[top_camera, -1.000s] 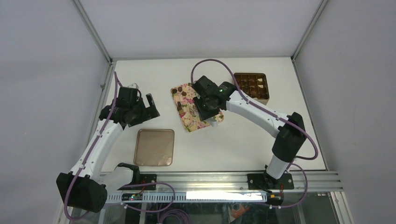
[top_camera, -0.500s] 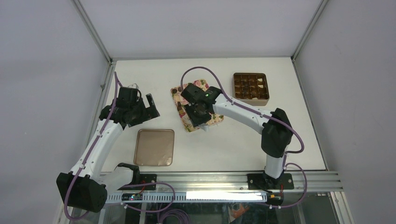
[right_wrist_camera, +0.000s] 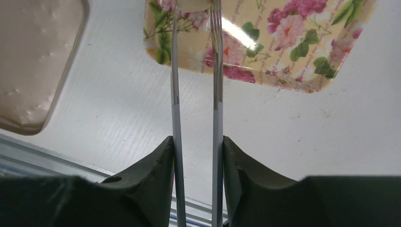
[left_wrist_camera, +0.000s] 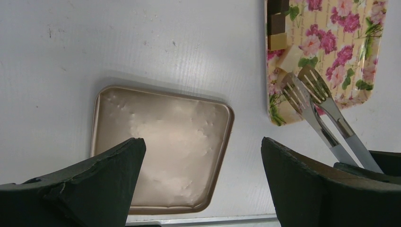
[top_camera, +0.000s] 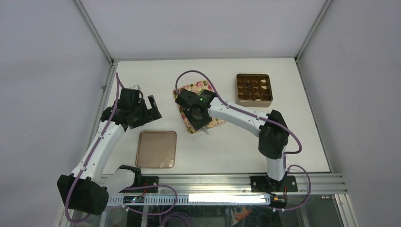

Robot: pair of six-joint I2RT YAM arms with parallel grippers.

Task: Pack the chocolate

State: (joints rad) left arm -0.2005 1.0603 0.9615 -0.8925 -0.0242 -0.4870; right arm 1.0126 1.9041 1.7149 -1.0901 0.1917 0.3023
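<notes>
Two-armed tongs (right_wrist_camera: 217, 127), clamped in the right gripper (right_wrist_camera: 197, 151), reach onto the floral tray (right_wrist_camera: 283, 52) beside chocolate pieces (left_wrist_camera: 276, 22); left of it, the left gripper (left_wrist_camera: 201, 144) gapes above the lid (left_wrist_camera: 161, 137).

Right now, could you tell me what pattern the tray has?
The tray: pink roses, green leaves on pale yellow; best in the right wrist view.

The right gripper (right_wrist_camera: 196, 153), carrying the tongs (left_wrist_camera: 307, 101), has swung left across the flowered tray (top_camera: 198, 87), from its right side to its near-left part. The arm's elbow (top_camera: 272, 137) followed leftward.
</notes>
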